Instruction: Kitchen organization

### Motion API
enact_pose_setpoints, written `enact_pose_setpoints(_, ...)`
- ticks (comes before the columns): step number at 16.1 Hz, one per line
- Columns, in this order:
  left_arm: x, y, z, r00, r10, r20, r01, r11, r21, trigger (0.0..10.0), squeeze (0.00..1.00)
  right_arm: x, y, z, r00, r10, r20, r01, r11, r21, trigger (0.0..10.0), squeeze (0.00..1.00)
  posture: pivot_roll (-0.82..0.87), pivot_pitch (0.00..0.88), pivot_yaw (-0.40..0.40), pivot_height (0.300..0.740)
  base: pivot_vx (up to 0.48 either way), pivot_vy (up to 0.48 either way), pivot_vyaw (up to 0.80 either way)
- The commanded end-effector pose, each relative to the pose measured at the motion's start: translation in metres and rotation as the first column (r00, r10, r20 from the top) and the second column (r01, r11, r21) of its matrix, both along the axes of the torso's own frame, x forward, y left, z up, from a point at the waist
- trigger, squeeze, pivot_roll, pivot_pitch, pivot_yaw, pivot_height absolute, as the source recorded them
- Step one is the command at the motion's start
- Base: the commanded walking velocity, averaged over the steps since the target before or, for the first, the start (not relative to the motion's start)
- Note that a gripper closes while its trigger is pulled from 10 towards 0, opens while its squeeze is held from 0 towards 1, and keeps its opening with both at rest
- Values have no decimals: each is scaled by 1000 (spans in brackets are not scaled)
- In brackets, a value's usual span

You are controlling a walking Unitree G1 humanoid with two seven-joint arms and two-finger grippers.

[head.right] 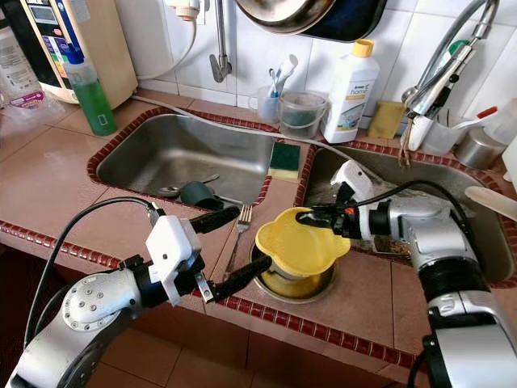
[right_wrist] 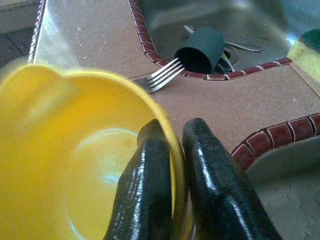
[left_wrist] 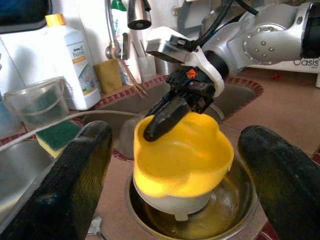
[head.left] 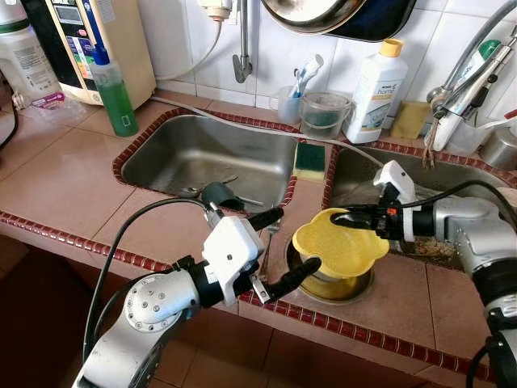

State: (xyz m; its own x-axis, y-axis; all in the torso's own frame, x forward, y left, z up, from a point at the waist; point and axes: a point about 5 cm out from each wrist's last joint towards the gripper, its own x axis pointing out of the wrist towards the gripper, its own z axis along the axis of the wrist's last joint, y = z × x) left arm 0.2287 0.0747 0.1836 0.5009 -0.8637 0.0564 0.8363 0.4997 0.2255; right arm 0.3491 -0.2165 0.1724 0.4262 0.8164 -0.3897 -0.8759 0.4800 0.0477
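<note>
The right gripper (head.left: 343, 218), pinching the yellow bowl's (head.left: 339, 246) rim over the steel bowl (head.left: 343, 284) near the counter's front edge, must next lift it clear, while the left gripper (head.left: 284, 246) waits wide open and empty.

Yellow bowl (head.left: 339, 242) being held over the steel bowl (head.left: 335, 284) on the tiled counter.

The yellow bowl, a wavy-rimmed plastic vessel with a pale underside, is sitting tilted in the mouth of the round steel bowl, its rim being pinched at the far side between the closed fingers of the right gripper (head.left: 343, 218). The steel bowl is resting upright on the counter ledge just in front of the divider between the two sink basins, beside a fork (head.right: 238, 238) lying flat.
</note>
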Motion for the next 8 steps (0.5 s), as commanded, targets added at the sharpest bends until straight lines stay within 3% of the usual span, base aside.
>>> enact_pose_setpoints(1,-2,-1,4,1000,-18,11,18,1000,4,10000,0,4,3,15,999,20,35,-21,999,34,0,0,-184,59,-34,740,0,0,0)
enact_pose_setpoints(8,4,4,6,1000,5,9,-5,1000,-7,10000,0,6,1,33,999,29,39,-33,994,101,0,0,-184,47,-34,740,0,0,0)
